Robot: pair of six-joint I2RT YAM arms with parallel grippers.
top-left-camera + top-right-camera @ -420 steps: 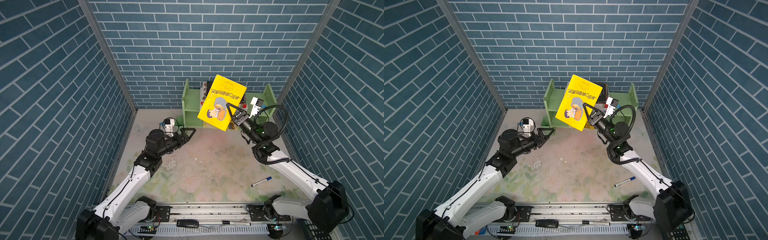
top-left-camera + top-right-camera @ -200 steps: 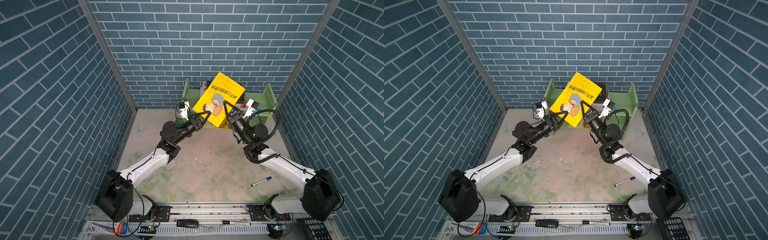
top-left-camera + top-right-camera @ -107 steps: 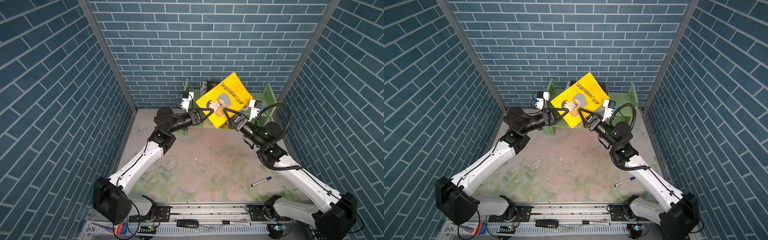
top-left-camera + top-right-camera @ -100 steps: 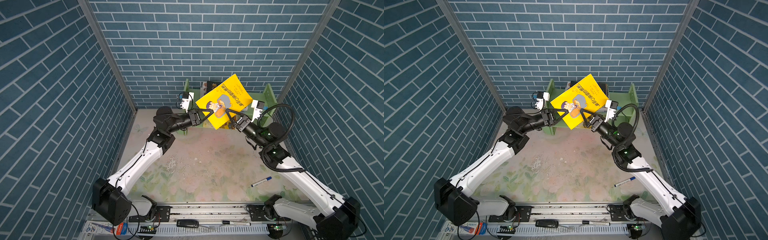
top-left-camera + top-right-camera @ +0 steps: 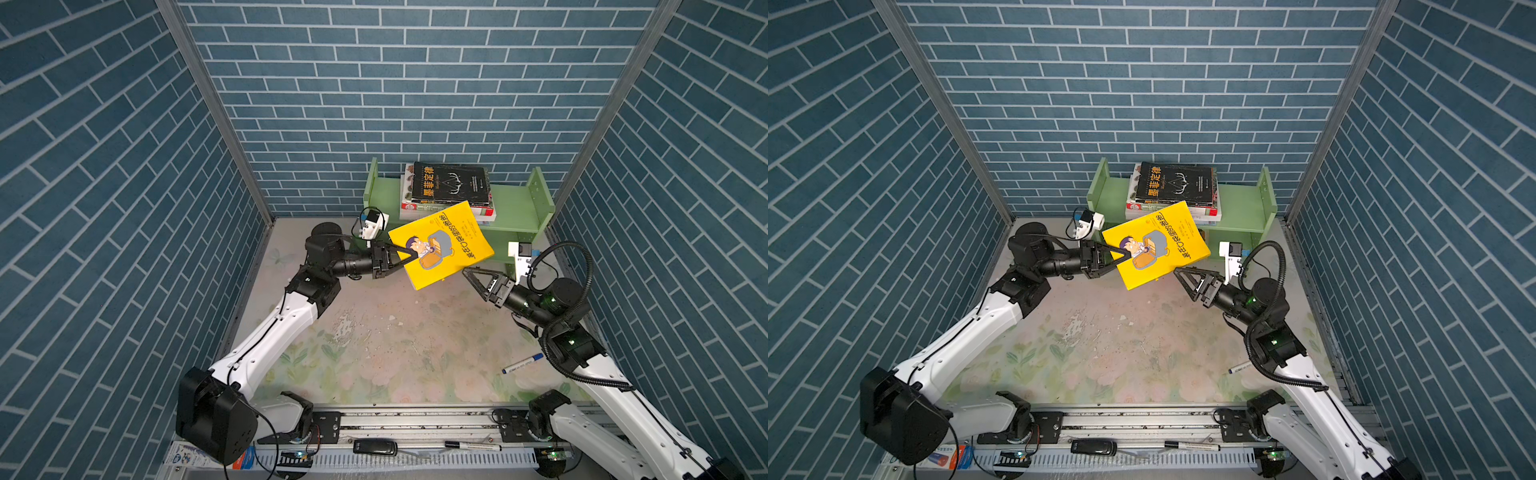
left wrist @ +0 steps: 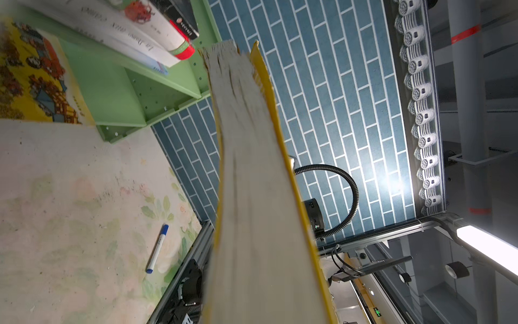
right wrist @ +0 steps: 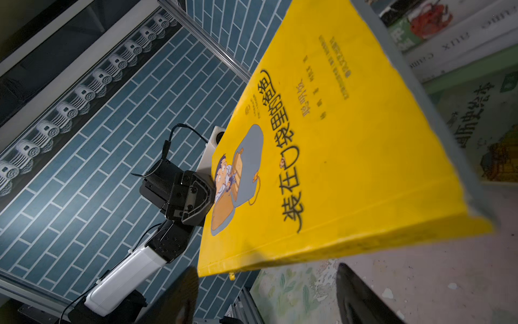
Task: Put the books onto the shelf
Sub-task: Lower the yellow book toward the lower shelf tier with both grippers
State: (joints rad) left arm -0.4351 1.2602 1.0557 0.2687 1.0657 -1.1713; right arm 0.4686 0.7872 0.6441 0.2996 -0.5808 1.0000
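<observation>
In both top views my left gripper (image 5: 405,261) is clamped on the edge of the yellow cartoon-man book (image 5: 446,245), holding it tilted in the air in front of the shelf (image 5: 517,203). My right gripper (image 5: 1185,277) sits just beside the book's lower corner with its jaws spread and nothing in them. A stack topped by the black book (image 5: 451,183) lies on the shelf's upper tier. The marker pen (image 5: 521,363) lies on the worktop (image 5: 374,340).

From the left wrist I see the held book's page edge (image 6: 252,182) end-on. A yellow illustrated book (image 6: 30,75) lies under the upper tier.

From the right wrist my fingers (image 7: 361,297) stand wide apart below the cover.
</observation>
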